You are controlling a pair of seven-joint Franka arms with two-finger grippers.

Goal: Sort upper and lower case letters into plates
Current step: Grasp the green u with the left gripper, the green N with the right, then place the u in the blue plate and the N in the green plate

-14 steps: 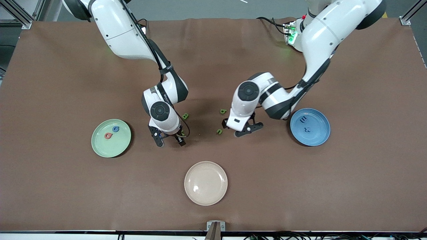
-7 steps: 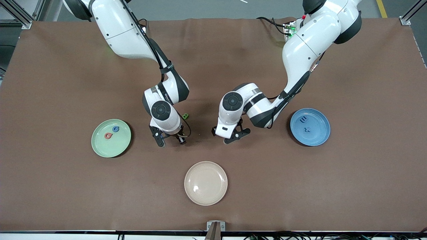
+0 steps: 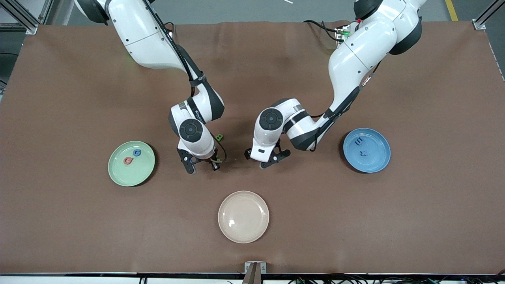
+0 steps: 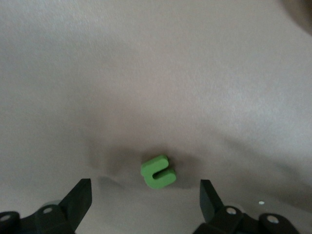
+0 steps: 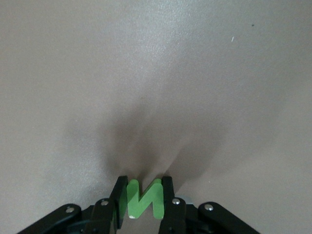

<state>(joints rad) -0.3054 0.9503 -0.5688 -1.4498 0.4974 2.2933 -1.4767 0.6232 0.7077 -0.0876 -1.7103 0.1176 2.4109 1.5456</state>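
My right gripper (image 3: 202,167) is shut on a green letter N (image 5: 144,197) and holds it low over the table, between the pale green plate (image 3: 118,173) and my left gripper (image 3: 262,159). My left gripper (image 4: 145,184) is open and low over the table, with a small green u-shaped letter (image 4: 157,171) lying between its fingers. The green plate holds a red letter (image 3: 128,160) and a blue letter (image 3: 137,152). The blue plate (image 3: 376,159), toward the left arm's end, holds two dark blue letters (image 3: 358,142).
A cream-beige plate (image 3: 243,216) lies nearer the front camera, between the two grippers. One more green letter (image 3: 219,137) lies on the brown mat beside the right arm's wrist.
My left arm has swung away from the blue plate toward the right arm's end and now covers the loose green letters there. The right gripper has stayed nearly still with its letter.
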